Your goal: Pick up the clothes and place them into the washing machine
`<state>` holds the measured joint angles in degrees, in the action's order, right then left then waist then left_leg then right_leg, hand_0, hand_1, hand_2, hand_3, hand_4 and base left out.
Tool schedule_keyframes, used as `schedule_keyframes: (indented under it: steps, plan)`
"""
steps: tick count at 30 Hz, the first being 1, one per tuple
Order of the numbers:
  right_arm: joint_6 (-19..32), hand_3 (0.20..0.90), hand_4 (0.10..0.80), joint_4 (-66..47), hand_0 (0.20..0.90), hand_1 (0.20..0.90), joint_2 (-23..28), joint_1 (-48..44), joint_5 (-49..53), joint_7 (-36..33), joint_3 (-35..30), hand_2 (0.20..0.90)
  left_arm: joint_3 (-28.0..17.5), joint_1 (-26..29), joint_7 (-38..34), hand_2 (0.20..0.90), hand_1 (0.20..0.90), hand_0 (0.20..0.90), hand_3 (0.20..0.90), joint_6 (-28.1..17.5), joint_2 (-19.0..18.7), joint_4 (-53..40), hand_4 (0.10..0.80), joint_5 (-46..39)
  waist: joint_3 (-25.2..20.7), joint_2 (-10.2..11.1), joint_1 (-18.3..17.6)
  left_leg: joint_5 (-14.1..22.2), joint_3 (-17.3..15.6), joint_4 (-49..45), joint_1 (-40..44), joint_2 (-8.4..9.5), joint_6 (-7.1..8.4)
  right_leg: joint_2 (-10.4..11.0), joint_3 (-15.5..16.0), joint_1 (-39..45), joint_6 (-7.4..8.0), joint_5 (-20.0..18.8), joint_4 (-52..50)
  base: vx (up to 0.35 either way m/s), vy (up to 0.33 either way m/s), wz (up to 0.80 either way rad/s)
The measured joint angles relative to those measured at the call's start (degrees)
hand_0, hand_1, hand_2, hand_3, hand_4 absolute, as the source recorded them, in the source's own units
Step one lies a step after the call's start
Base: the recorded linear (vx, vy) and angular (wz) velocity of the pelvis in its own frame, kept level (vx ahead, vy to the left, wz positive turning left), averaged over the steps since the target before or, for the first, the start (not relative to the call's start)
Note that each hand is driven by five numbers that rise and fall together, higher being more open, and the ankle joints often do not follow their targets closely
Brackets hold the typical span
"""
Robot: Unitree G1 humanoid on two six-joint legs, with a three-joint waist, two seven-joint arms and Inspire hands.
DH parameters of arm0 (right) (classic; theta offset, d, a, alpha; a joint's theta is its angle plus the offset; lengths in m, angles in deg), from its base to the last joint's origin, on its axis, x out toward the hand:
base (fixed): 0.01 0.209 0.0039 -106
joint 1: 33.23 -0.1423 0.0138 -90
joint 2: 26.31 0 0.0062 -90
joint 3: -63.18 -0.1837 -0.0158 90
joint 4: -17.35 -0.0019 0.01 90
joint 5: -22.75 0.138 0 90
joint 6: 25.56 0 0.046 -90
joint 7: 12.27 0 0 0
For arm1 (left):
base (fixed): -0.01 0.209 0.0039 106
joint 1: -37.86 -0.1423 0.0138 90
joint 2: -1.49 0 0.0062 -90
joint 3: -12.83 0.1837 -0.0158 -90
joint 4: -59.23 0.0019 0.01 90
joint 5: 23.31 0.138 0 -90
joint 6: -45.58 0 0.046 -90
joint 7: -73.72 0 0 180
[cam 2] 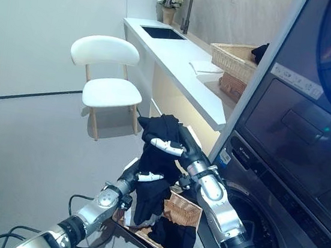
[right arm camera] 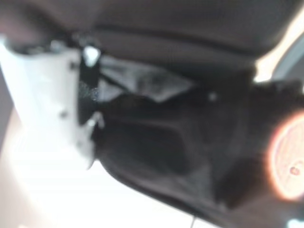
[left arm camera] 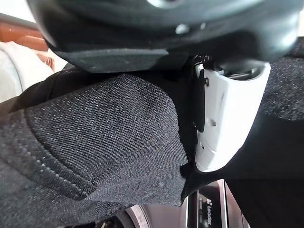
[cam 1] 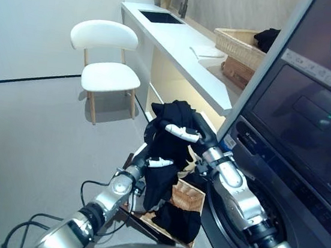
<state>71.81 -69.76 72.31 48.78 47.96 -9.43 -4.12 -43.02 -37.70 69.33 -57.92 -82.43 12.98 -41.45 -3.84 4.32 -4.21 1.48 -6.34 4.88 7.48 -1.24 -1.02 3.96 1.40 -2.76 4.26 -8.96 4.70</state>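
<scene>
Beside the washing machine (cam 1: pixel 307 153), above a basket (cam 1: pixel 188 197), our left hand (cam 1: pixel 156 162) and right hand (cam 1: pixel 184 132), at one o'clock, clutch black clothes (cam 1: pixel 169 145).

Both my arms reach forward and upward together. My left hand (cam 1: pixel 159 162) sits just below my right hand (cam 1: pixel 182 132), each with its white-covered thumb pinched over dark cloth (cam 1: pixel 173 114), fingers curled into it and hidden.

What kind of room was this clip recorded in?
Probably a home laundry or utility corner: a front-loading washing machine, a white counter with a sink, and a wicker basket holding dark clothing.
</scene>
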Motion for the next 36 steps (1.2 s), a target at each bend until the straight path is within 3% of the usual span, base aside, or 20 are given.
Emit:
schedule_keyframes:
  steps: [13, 19, 27, 36]
  plan:
    - [0.02, 0.900, 0.800, -2.16, 0.900, 0.900, -0.55, 11.01, -0.10, 0.84, -10.70, 0.900, -9.55, 0.02, -1.48, 0.200, 0.200, 0.200, 0.200, -0.01, -6.70, -3.46, 0.300, 4.29, 0.60, -0.86, -0.12, 0.21, -0.08, 0.01, 0.04, 0.01, -0.15, 0.03, -0.15, -0.03, -0.04, 0.07, 0.02, 0.000, 0.000, 0.00]
    - [0.10, 0.900, 0.800, -2.19, 0.900, 0.900, -1.09, 12.96, -4.00, 0.63, -15.67, 0.900, -13.46, 0.02, -1.31, 0.200, 0.200, 0.200, 0.200, -0.04, -7.23, -5.52, 0.300, 6.02, 1.03, -1.70, -0.80, 0.21, -0.06, 0.01, 0.02, -0.05, -0.14, -0.03, -0.11, -0.01, -0.08, 0.09, 0.03, 0.000, 0.000, 0.00]
    - [0.26, 0.900, 0.800, 3.73, 0.900, 0.900, -3.20, 14.69, -15.75, -3.09, -20.14, 0.900, -13.75, 0.00, -0.98, 0.200, 0.200, 0.200, 0.200, 0.70, -11.02, -9.46, 0.300, 10.32, 1.17, -1.81, -1.25, 0.24, -0.03, 0.01, 0.04, -0.04, -0.16, -0.01, -0.12, 0.00, -0.08, 0.10, 0.04, 0.003, 0.002, 0.02]
    - [-0.20, 0.900, 0.800, 12.26, 0.900, 0.900, -3.51, 15.40, -21.48, -4.21, -19.89, 0.900, -17.61, 2.52, -0.59, 0.200, 0.200, 0.200, 0.200, 1.90, -11.38, -17.06, 0.300, 12.45, 2.02, -3.06, -1.13, 0.23, 0.33, 0.00, 0.08, -0.03, -0.18, 0.04, 0.14, 0.19, -0.09, 0.10, 0.05, -0.001, 0.003, 0.05]
